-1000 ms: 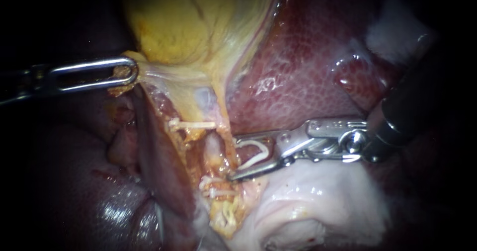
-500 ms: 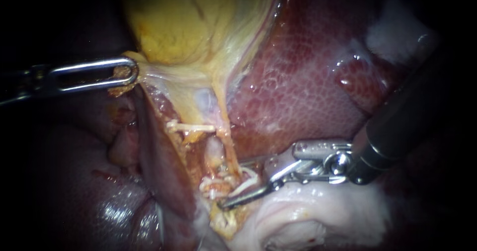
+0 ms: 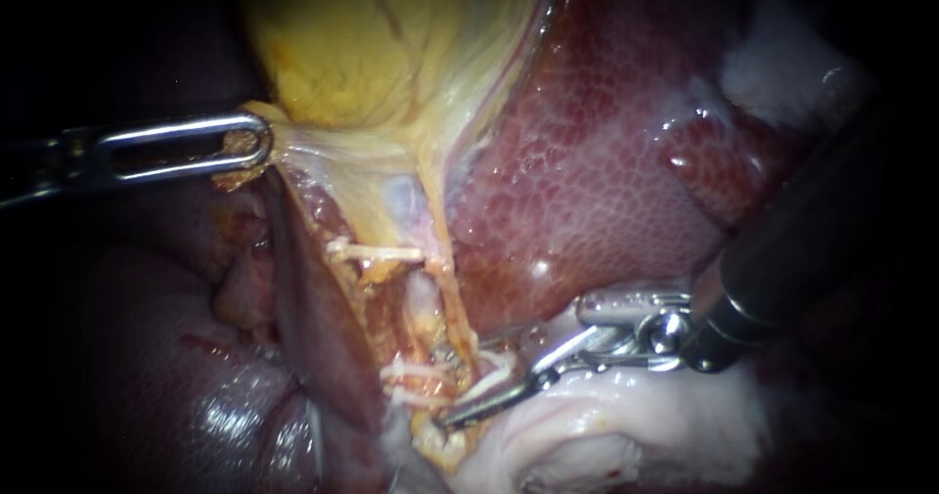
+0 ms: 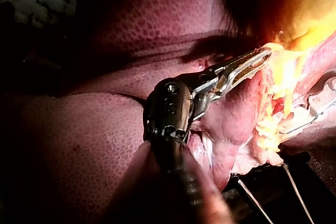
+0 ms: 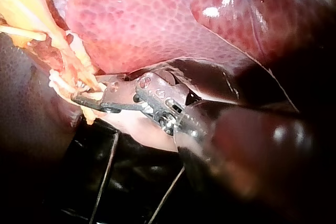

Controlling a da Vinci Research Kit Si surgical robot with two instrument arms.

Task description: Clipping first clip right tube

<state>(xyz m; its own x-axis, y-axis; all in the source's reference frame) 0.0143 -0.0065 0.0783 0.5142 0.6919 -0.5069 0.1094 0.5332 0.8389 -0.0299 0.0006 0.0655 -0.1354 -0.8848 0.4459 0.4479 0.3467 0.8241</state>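
My right instrument [image 3: 477,381] reaches in from the right. Its jaws hold a white clip [image 3: 492,370] and stand close together around the thin yellow right tube [image 3: 458,308], low on it. In the right wrist view the same instrument's jaws [image 5: 90,95] straddle that tube [image 5: 79,72]. The left tube [image 3: 423,296] beside it carries white clips above [image 3: 377,251] and below [image 3: 416,374]. My left instrument [image 3: 249,142] is shut on the neck of the yellow gallbladder [image 3: 372,44] and holds it taut toward the left; its jaws [image 4: 252,60] show in the left wrist view too.
Mottled red liver [image 3: 606,161] lies right of the tubes and over my right instrument's shaft. Pale white tissue [image 3: 636,426] sits under its jaws. A dark liver lobe [image 3: 196,386] fills the lower left.
My right instrument moved down and left with the clip, from beside the right tube to around it, and its wide jaws have narrowed. My left instrument has not moved.
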